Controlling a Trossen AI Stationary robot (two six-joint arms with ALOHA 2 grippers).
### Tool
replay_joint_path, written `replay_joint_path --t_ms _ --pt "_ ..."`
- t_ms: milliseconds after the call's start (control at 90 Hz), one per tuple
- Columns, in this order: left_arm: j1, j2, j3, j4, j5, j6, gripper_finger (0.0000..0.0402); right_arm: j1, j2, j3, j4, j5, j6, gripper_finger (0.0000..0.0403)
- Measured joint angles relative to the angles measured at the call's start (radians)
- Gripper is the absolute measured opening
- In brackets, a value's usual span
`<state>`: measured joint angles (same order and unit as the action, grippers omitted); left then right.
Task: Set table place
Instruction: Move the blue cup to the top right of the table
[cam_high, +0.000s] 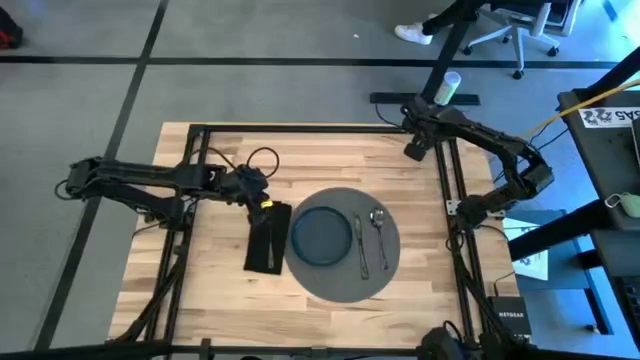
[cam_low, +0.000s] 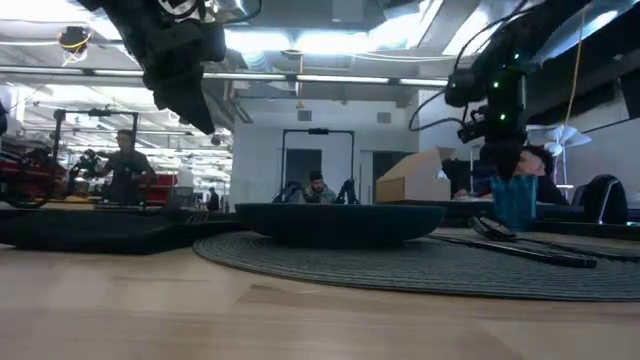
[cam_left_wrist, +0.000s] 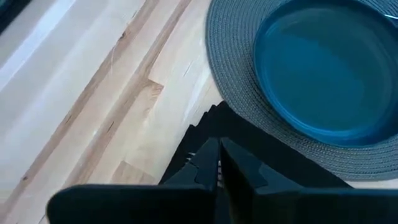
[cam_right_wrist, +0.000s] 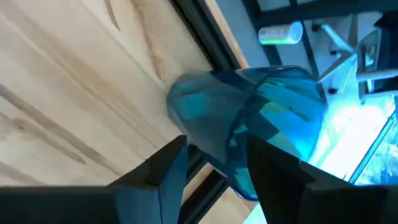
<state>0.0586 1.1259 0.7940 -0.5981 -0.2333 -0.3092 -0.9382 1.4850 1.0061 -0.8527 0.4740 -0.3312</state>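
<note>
A round grey placemat (cam_high: 385, 265) (cam_left_wrist: 230, 56) lies on the table (cam_high: 220, 290) with a dark blue plate (cam_high: 320, 236) (cam_left_wrist: 323, 68) on it. A knife (cam_high: 360, 245) and a spoon (cam_high: 378, 232) lie on the mat right of the plate. A black napkin (cam_high: 268, 238) (cam_left_wrist: 199, 127) lies left of the plate. My left gripper (cam_high: 262, 203) (cam_left_wrist: 219, 162) hangs shut above the napkin's far end. A glint of metal (cam_left_wrist: 190, 154), maybe the fork, shows on the napkin by the fingertips. My right gripper (cam_high: 415, 148) (cam_right_wrist: 214, 168) at the far right corner is shut on a teal cup (cam_right_wrist: 249, 118) (cam_low: 515, 205). My right gripper has the teal cup's wall (cam_right_wrist: 236, 149) between its two fingers (cam_right_wrist: 165, 171), coming from above and pointing down. The cup stays upright below the gripper, its bottom about level with the table top. Whether it stands there or is lifted clear, I cannot tell.
Black rails (cam_high: 300, 128) run along the table's far edge and sides. A dark cable loop (cam_high: 262, 160) sticks out from the left arm above the wood. A white cylinder (cam_high: 447, 85) stands beyond the far right corner. People (cam_low: 125, 165) show in the room behind.
</note>
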Motion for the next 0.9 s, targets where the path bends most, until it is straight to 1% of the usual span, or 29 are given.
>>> replay_joint_path --t_ms 89,200,244,333,456,633,667,789,900 --pt "0.000 0.000 0.000 -0.002 0.000 0.003 0.0000 0.001 0.039 0.000 0.021 0.035 0.034 0.0152" --pt "0.000 0.000 -0.001 -0.005 0.000 -0.001 0.0000 -0.021 0.095 0.000 0.038 -0.010 0.045 0.0152" --pt "0.000 0.000 0.000 -0.011 0.000 -0.002 0.0000 -0.025 0.114 0.000 0.039 -0.013 0.046 0.0151" --pt "0.000 0.000 -0.001 -0.020 0.000 -0.005 0.0000 -0.026 0.145 0.000 0.043 -0.041 0.047 0.0142" --pt "0.000 0.000 -0.001 -0.019 0.000 -0.005 0.0000 -0.023 0.171 0.000 0.046 -0.098 0.039 0.0108" --pt "0.000 0.000 -0.001 -0.019 0.000 -0.005 0.0000 -0.023 0.174 0.000 0.047 -0.186 0.022 0.0022" --pt "0.000 0.000 -0.001 -0.019 0.000 -0.005 0.0000 -0.023 0.174 0.000 0.043 -0.199 0.013 0.0012" --pt "0.000 0.000 0.000 -0.019 0.000 -0.008 0.0000 -0.020 0.171 0.003 0.038 -0.273 0.009 0.0011" --pt "0.000 0.000 -0.001 -0.019 0.000 -0.009 0.0000 0.012 0.168 0.010 0.023 -0.349 -0.010 0.0004"
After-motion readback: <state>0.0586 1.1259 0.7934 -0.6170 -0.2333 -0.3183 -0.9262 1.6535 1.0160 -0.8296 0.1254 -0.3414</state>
